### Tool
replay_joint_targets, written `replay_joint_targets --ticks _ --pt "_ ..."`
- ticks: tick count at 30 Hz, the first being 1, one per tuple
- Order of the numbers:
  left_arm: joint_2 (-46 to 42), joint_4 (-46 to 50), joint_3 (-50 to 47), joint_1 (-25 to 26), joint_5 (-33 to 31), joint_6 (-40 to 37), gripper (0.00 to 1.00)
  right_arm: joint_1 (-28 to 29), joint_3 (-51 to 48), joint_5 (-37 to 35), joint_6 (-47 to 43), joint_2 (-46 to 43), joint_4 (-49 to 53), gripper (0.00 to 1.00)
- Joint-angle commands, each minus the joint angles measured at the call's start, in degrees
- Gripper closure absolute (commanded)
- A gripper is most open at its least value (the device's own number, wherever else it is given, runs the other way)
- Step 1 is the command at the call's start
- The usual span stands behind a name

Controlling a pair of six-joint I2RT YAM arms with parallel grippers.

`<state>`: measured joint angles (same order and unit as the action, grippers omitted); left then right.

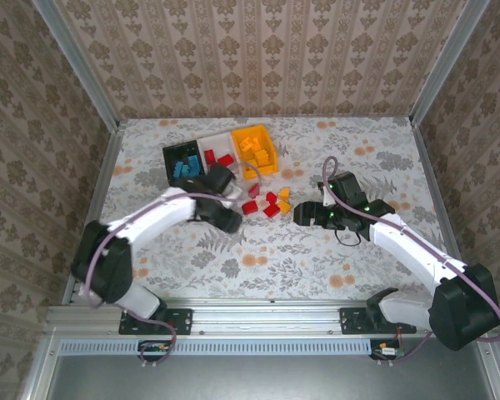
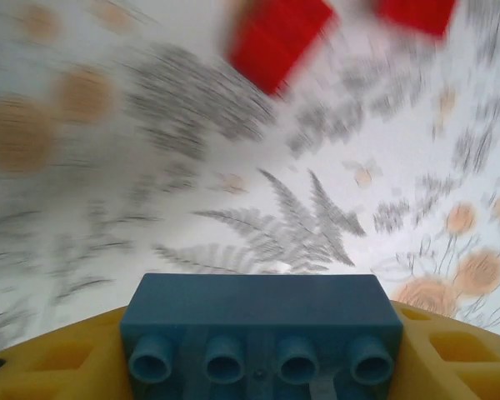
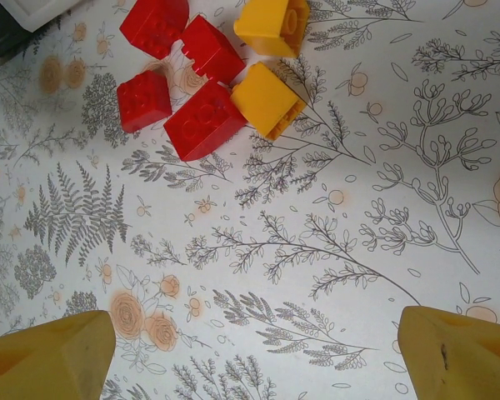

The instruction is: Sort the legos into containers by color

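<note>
Hovering by the black bin (image 1: 168,160) in the top view, the left gripper (image 1: 230,198) is masked by its own wrist. A level carry to that bin, where blue pieces lie, is advised.
Left wrist: blue brick (image 2: 262,325) apparently pinched between yellow fingers (image 2: 462,350); red bricks (image 2: 279,37) smeared by blur.
Right wrist: right gripper (image 3: 254,354) spread wide, empty; yellow bricks (image 3: 267,100) ahead, topmost cropped.

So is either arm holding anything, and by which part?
The left jaws clamp a blue lego by its two short ends; the right jaws stand open, empty.
</note>
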<state>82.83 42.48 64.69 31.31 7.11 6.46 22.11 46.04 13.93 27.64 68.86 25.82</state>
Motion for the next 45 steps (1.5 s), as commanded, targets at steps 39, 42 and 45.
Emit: replay_joint_targets --ticks 39,42,45 --pt "32.4 -3.2 34.6 -31.6 17.2 14.7 0.19 -1.9 -0.8 0.0 -1.6 5.7 -2.9 0.09" --pt "32.2 -2.8 34.9 -31.7 17.7 14.3 0.17 -1.9 -0.6 0.4 -1.4 6.0 -2.9 0.09" --pt "30.8 -3.2 34.1 -32.1 18.6 14.2 0.16 -1.9 0.0 0.4 -1.4 5.9 -2.3 0.09"
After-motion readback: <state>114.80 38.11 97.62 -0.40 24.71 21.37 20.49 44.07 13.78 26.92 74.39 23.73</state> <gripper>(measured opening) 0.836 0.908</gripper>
